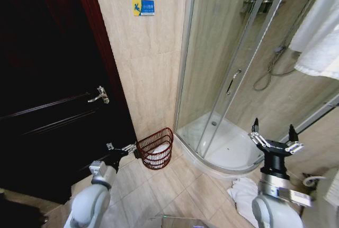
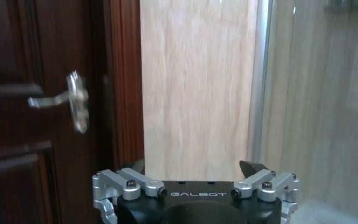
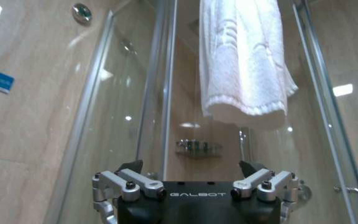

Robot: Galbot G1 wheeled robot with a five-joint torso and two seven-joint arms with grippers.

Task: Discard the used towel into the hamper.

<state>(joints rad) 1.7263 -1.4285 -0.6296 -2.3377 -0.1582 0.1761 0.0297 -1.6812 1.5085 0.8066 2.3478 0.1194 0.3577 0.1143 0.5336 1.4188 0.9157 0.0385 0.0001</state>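
Observation:
The hamper, a dark reddish-brown wire basket, stands on the floor against the tiled wall with something white inside it. My left gripper is low beside the hamper's left side, open and empty; in the left wrist view the left gripper faces the wall. A white towel hangs at the upper right over the shower glass. My right gripper is raised below it, open and empty. In the right wrist view the towel hangs above and beyond the right gripper.
A dark wooden door with a metal handle is on the left. The glass shower enclosure with its white tray fills the right. A white cloth lies crumpled on the floor tiles near my right arm.

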